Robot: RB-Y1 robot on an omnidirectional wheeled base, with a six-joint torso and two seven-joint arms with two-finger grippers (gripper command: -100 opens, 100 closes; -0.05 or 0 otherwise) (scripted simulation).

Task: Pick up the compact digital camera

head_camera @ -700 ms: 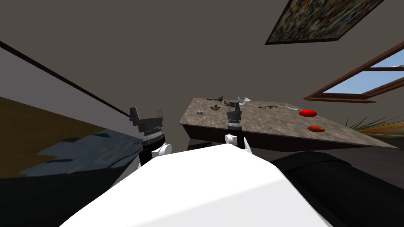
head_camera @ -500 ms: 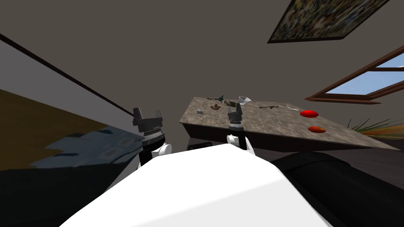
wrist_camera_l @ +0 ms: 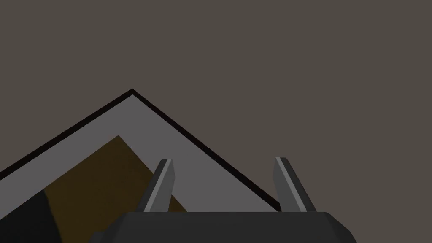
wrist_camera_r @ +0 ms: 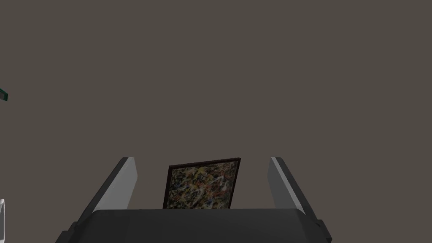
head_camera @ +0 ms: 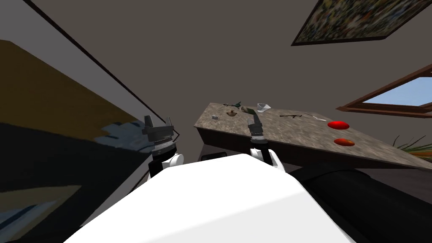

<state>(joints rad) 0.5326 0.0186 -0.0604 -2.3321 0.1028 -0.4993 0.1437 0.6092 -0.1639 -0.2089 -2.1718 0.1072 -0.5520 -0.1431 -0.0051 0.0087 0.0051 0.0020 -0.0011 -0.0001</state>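
Camera (head_camera: 214, 117), small and grey, untouched near the table's (head_camera: 295, 130) left edge. Right gripper (head_camera: 253, 118) above the near edge, fingers wide apart, empty; left gripper (head_camera: 159, 122) off the table, likewise. Reach and grasp left to do.

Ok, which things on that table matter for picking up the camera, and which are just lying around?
For the job: small grey boxy object, likely the camera; open right hand, by the near edge of the speckled brown tabletop.

Lying about: small brown lump; white bowl; bright red disc; orange-red disc; open left hand, off the table.
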